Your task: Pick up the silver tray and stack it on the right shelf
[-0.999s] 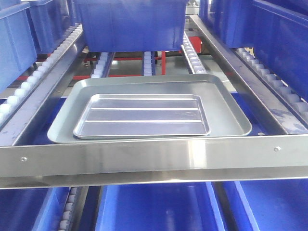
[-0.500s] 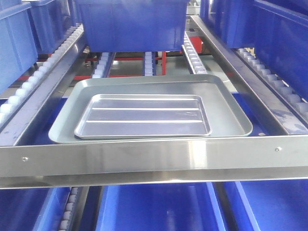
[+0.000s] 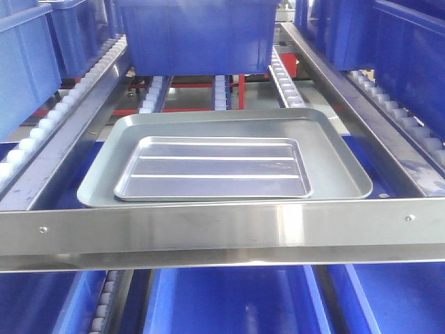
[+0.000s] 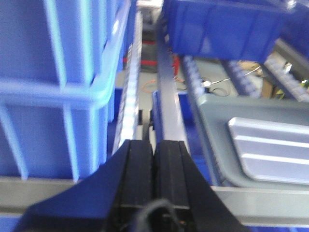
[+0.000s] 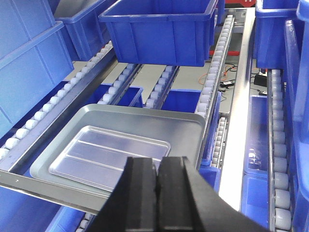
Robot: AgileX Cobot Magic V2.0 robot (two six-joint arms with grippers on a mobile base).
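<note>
**Silver tray nested in grey tray on the shelf**

The shelf (image 3: 208, 233) is a steel frame with a brushed, silvery front crossbar, white roller lanes (image 3: 62, 111) down its sides and smooth, dark-blue plastic crates (image 3: 198, 35) behind. On it lies a dull grey tray (image 3: 334, 160), rectangular, smooth-floored, with rounded corners. Inside that tray, toward its front left, sits the silver tray (image 3: 212, 167): shiny steel, low raised rim, two long ridges across its floor. The left gripper (image 4: 153, 159) and right gripper (image 5: 157, 181), matte black, each have their jaws pressed together on nothing, apart from both trays.
</note>
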